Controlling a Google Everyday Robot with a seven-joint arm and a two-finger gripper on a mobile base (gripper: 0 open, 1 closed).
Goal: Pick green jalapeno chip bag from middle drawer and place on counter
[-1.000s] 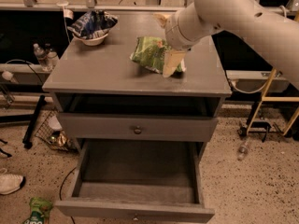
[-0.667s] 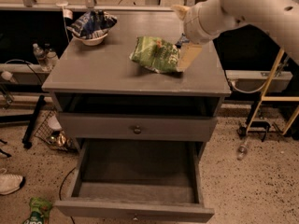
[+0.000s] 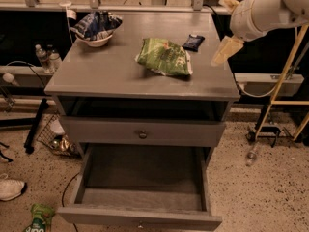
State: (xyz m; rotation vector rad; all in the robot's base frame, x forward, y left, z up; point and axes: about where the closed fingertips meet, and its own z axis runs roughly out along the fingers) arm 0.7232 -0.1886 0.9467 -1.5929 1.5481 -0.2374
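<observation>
The green jalapeno chip bag (image 3: pixel 164 57) lies flat on the counter (image 3: pixel 111 71), right of its middle, and nothing touches it. My gripper (image 3: pixel 221 30) hangs in the air past the counter's right edge, well clear of the bag. It is open and empty, with one pale finger (image 3: pixel 225 50) pointing down-left. The middle drawer (image 3: pixel 140 217) is pulled out at the bottom, and its grey floor is bare.
A white bowl (image 3: pixel 96 38) with a blue bag stands at the counter's back left. A small dark packet (image 3: pixel 193 41) lies at the back right. The drawer front (image 3: pixel 142 132) with a round knob is shut. A small green pouch (image 3: pixel 38 219) and a shoe (image 3: pixel 9 187) lie on the floor at left.
My gripper has moved away from the chip bag, right and up, off past the counter's edge. The bag now rests alone on the counter.
</observation>
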